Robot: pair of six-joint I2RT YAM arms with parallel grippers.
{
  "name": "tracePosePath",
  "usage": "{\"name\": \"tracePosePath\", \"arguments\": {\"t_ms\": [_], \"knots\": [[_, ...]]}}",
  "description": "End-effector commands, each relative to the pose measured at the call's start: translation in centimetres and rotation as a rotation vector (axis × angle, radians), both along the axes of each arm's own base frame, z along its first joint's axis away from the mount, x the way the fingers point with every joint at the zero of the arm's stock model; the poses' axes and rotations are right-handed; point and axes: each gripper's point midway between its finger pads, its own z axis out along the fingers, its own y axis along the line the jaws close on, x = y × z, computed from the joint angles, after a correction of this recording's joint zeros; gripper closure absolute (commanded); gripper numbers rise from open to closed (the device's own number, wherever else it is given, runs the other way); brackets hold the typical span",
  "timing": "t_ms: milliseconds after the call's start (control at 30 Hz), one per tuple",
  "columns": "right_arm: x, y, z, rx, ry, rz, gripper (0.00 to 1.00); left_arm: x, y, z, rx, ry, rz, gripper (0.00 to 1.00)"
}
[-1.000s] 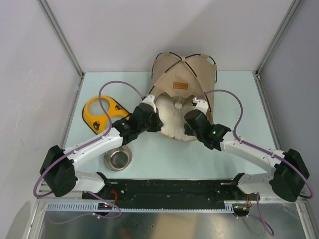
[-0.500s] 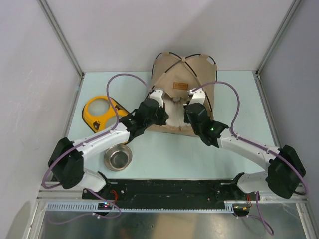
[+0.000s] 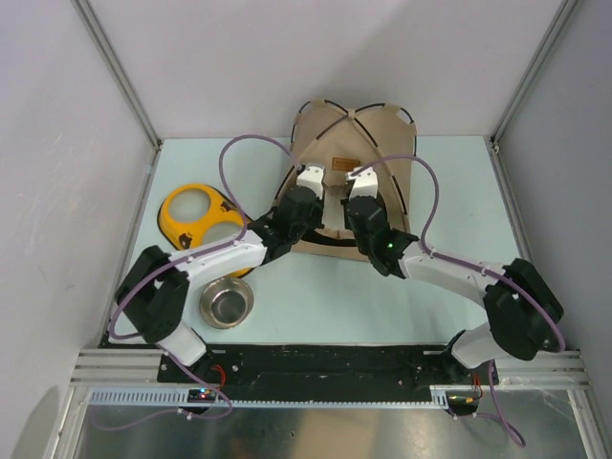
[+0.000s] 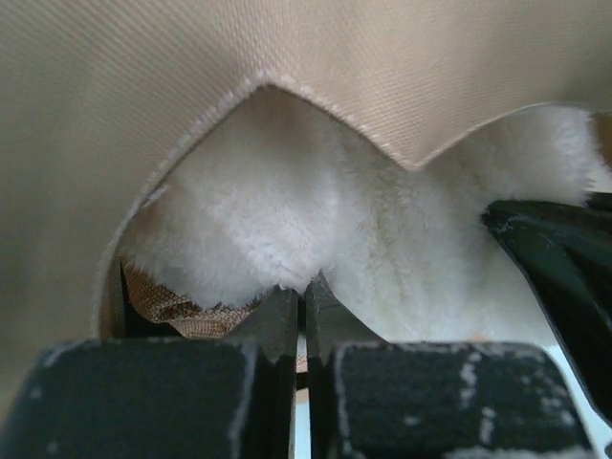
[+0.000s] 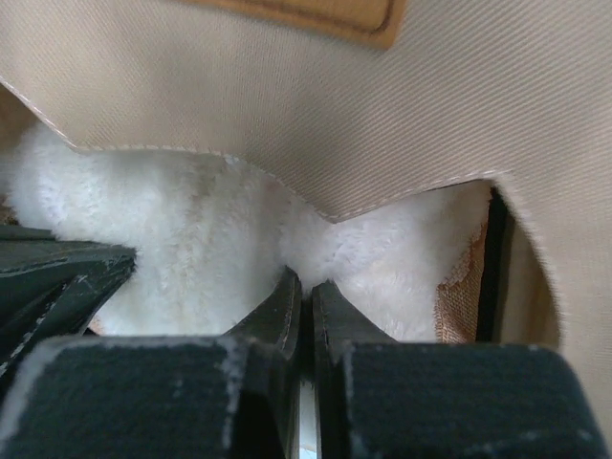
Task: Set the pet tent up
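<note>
The tan pet tent [image 3: 354,134] stands at the back of the table, with black poles crossing over its top and a brown label [image 3: 341,164] on the front. My left gripper [image 3: 311,179] and right gripper [image 3: 360,178] reach side by side into its opening. The left gripper [image 4: 303,284] is shut, pinching the edge of the cream fluffy pillow [image 4: 316,220] under the tent's front flap [image 4: 287,57]. The right gripper [image 5: 306,284] is shut on the same pillow [image 5: 191,249] below the flap [image 5: 287,115]. From above, the pillow is almost wholly hidden inside the tent.
A yellow double-bowl holder [image 3: 196,218] lies left of the tent, beside the left arm. A steel bowl [image 3: 227,303] sits nearer the front left. The pale table [image 3: 459,191] is walled at the back and on both sides.
Both arms have stretched forward together, carrying the pillow deeper into the tent's opening. The pillow, plainly visible a second ago, is now mostly under the tent.
</note>
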Motion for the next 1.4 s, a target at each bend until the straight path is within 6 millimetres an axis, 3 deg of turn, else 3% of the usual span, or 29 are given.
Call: {"name": "tracePosePath", "arguments": {"t_ms": [0, 200, 333, 533, 633, 700, 800, 900, 1000, 1200, 1367], "knots": [[0.9, 3.4, 1.5, 0.09, -0.048, 0.061, 1.0, 1.6, -2.5, 1.3, -0.058, -0.087, -0.008, 1.0], [0.7, 2.8, -2.4, 0.039, 0.053, 0.032, 1.0, 1.2, -2.1, -2.3, -0.055, -0.011, 0.031, 1.0], [0.3, 2.2, -3.0, 0.041, 0.081, 0.014, 0.98, 0.6, -1.7, -3.0, -0.059, 0.012, 0.029, 0.95], [-1.8, 2.1, 0.0, 0.043, 0.038, 0.022, 0.59, -0.9, -0.7, -1.0, -0.098, -0.01, 0.013, 0.66], [-3.2, 1.3, 1.4, 0.067, 0.039, 0.024, 0.33, -1.6, -0.1, 0.5, -0.128, -0.029, 0.006, 0.55], [-4.0, 0.5, 2.3, 0.105, 0.044, 0.025, 0.24, -2.1, 0.1, 1.2, -0.142, -0.034, 0.001, 0.46], [-5.5, -1.1, 3.7, 0.141, 0.049, 0.03, 0.2, -2.9, 0.6, 1.9, -0.167, -0.026, -0.006, 0.36], [-6.6, -2.1, 4.7, 0.164, 0.047, 0.05, 0.26, -4.0, 0.6, 2.7, -0.205, -0.016, -0.031, 0.27], [-6.9, -2.3, 4.4, 0.169, 0.065, 0.067, 0.42, -5.1, 0.8, 3.6, -0.249, -0.007, -0.052, 0.19], [-6.6, -0.7, 1.3, 0.157, 0.135, 0.081, 0.62, -6.8, 2.6, 4.7, -0.292, 0.014, -0.027, 0.11], [-5.5, 0.5, -2.5, 0.092, 0.184, 0.066, 0.79, -9.0, 6.0, 5.6, -0.33, 0.001, 0.034, 0.11]]}}
